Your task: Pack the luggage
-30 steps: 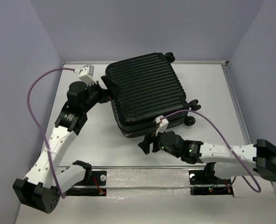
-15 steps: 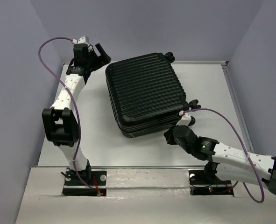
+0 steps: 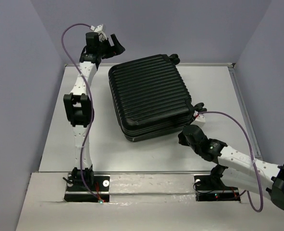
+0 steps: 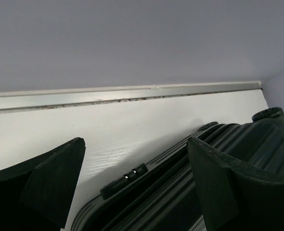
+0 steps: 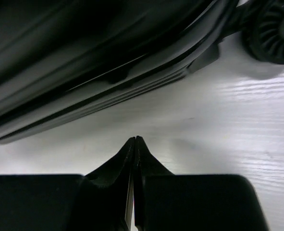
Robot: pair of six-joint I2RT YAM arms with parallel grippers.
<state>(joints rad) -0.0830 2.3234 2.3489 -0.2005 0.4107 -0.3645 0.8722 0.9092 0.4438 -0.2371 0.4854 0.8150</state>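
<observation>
Left gripper stood high over the far-left corner of the table, jaws wide apart and holding nothing. The luggage lay flat at mid-table, ribbed shell up. Right gripper sat low beside its near-right corner, near a caster wheel, fingers pressed together and empty.

**Legible markings: none found**

No text, label, brand name, number or sign can be read in any of the three views. The ribbed shell of the luggage shows only plain black. In the left wrist view, a small fitting on the edge of the luggage carries a few pale marks, which are too blurred to read.
</observation>
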